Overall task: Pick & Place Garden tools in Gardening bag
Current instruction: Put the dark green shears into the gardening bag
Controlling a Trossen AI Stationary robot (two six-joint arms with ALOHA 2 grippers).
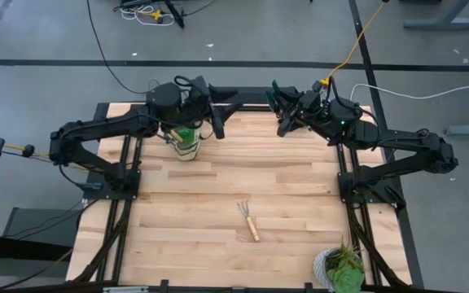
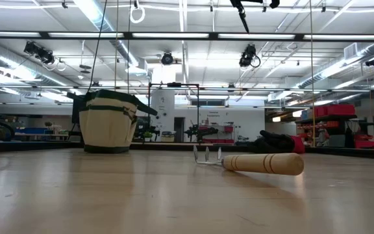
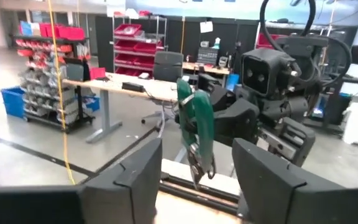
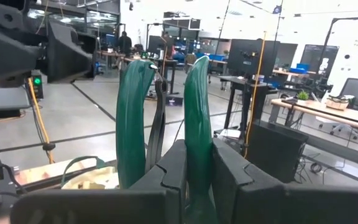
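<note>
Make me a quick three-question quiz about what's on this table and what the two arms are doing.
1. True or false: the right gripper holds green-handled shears.
2. Where is the wooden-handled rake? A) in the bag B) lying on the table C) in the left gripper
3. What stands at the table's near right corner?

Key:
1. True; its fingers clamp one handle.
2. B; it lies alone mid-table, while the left gripper stands open and empty in the air, pointing at the right gripper.
3. A potted plant.
</note>
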